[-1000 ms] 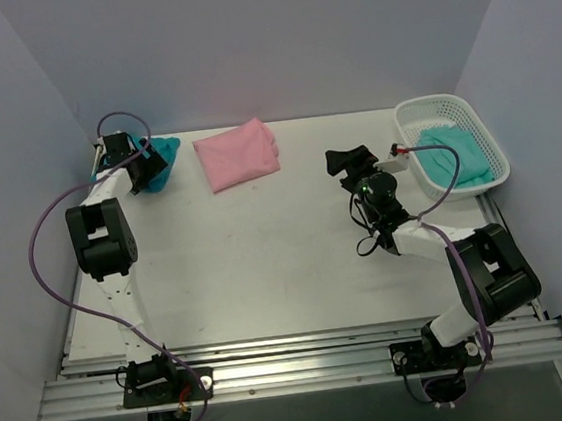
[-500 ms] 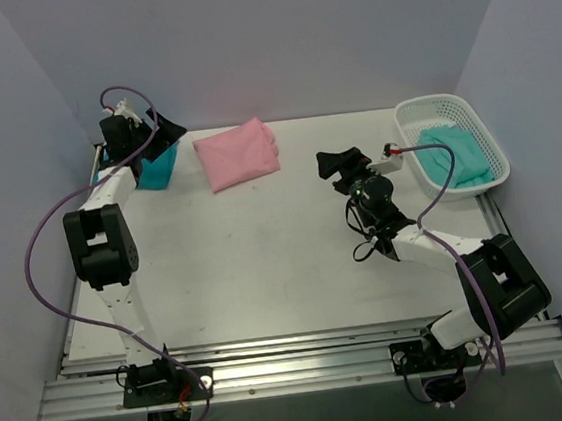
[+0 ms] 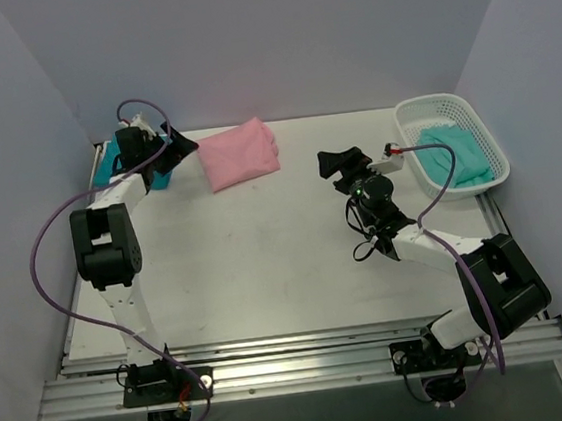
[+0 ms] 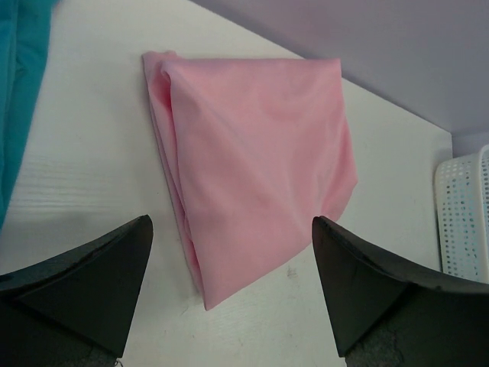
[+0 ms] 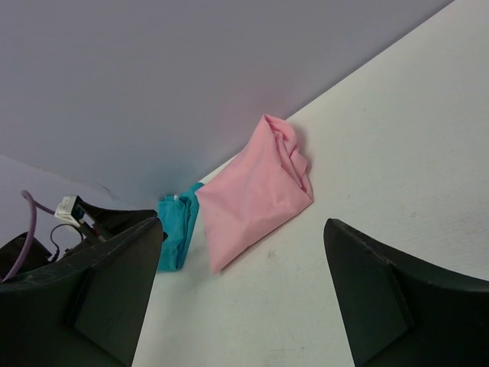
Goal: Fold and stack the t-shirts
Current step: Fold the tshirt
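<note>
We find the pink shirt (image 3: 240,152) just ahead of the left gripper (image 3: 178,145), jaws wide apart and empty, lying lengthwise along the far edge of the table (image 3: 267,272); the right gripper (image 3: 339,161), likewise agape, sits farther off.

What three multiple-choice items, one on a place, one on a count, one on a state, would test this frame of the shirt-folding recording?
1. Where does the mint-teal t-shirt lie?
A) in the white mesh basket
B) spread flat at the centre
C) draped over the near edge

2. How many t-shirts are in view?
A) two
B) three
C) four

3. How is the left gripper?
A) open, empty
B) shut on cloth
C) shut, empty

Answers:
1 A, its cloth fills the basket at the right.
2 B, it, the pink t-shirt and the deep teal t-shirt at the far left.
3 A, its fingers stand wide apart with nothing between them.
</note>
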`<state>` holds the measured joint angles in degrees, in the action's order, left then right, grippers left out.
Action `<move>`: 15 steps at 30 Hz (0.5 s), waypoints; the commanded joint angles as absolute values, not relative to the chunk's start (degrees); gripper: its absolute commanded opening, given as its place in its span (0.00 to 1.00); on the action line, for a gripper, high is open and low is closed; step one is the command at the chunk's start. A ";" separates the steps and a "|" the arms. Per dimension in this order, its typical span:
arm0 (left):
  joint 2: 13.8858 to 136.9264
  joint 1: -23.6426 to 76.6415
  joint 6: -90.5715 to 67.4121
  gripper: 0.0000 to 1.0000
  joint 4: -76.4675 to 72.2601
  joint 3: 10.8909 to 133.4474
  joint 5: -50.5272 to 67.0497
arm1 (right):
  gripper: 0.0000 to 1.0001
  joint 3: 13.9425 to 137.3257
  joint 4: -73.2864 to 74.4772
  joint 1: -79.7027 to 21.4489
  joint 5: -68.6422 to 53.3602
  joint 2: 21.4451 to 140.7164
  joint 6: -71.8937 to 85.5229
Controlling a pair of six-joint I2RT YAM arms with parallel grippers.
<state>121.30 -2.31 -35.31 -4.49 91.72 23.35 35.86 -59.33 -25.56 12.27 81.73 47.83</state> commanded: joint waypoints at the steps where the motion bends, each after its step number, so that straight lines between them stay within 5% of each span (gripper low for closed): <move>1: 123.83 -0.62 -34.01 0.94 -4.75 92.98 21.98 | 0.82 35.95 -61.35 -25.40 14.06 79.28 46.58; 15: 129.29 5.18 -33.57 0.94 -0.09 97.82 13.63 | 0.83 34.72 -60.29 -23.91 15.38 77.26 46.14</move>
<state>129.49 5.54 -34.68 -0.12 95.20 17.65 35.16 -59.05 -24.38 13.54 79.68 47.44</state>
